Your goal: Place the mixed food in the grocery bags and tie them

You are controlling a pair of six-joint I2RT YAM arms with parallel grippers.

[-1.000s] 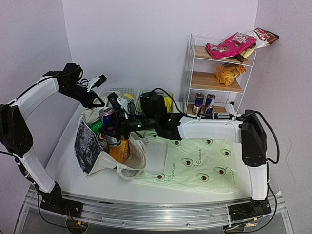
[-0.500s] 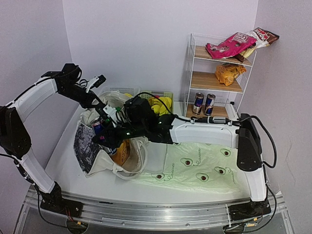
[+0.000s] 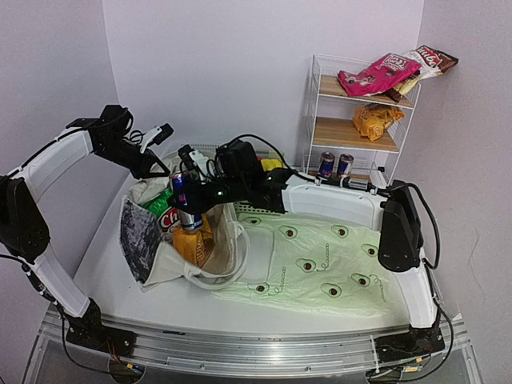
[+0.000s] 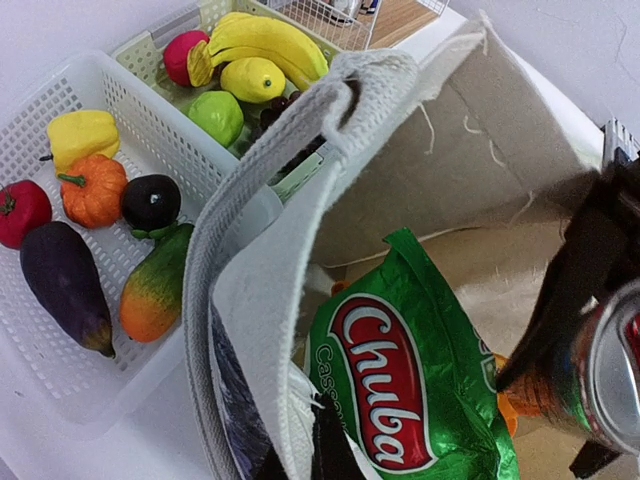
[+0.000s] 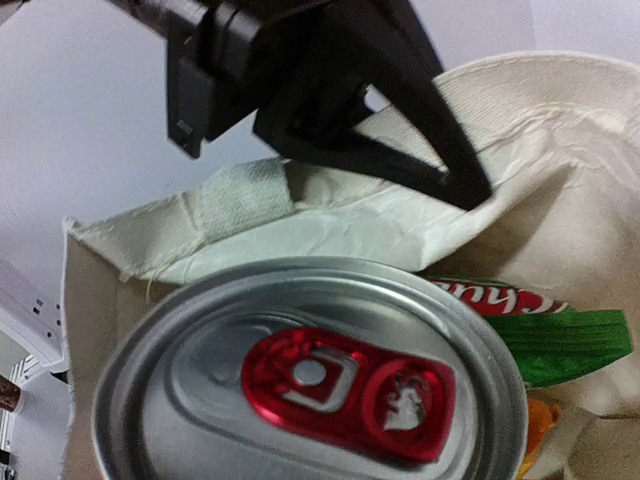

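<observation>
Holding drink can [image 5: 312,400] | right tool [image 3: 194,202] | over canvas tote [image 3: 218,258] | left tool [image 3: 149,166] grips rim

The tote [image 3: 148,240] sits at 9 o'clock on the table [image 3: 108,276]. The plastic bag [image 3: 336,264] lies flat at its 3 o'clock, touching it. A can [image 3: 185,204] is upright in the tote's mouth. One crisp packet [image 3: 166,218] is inside at the can's 9 o'clock, and a second crisp packet [image 3: 192,244] at its 6. Two baskets [image 4: 150,100] lie at the tote's 12 o'clock. A rack [image 3: 344,134] stands at the table's 1 o'clock.
</observation>
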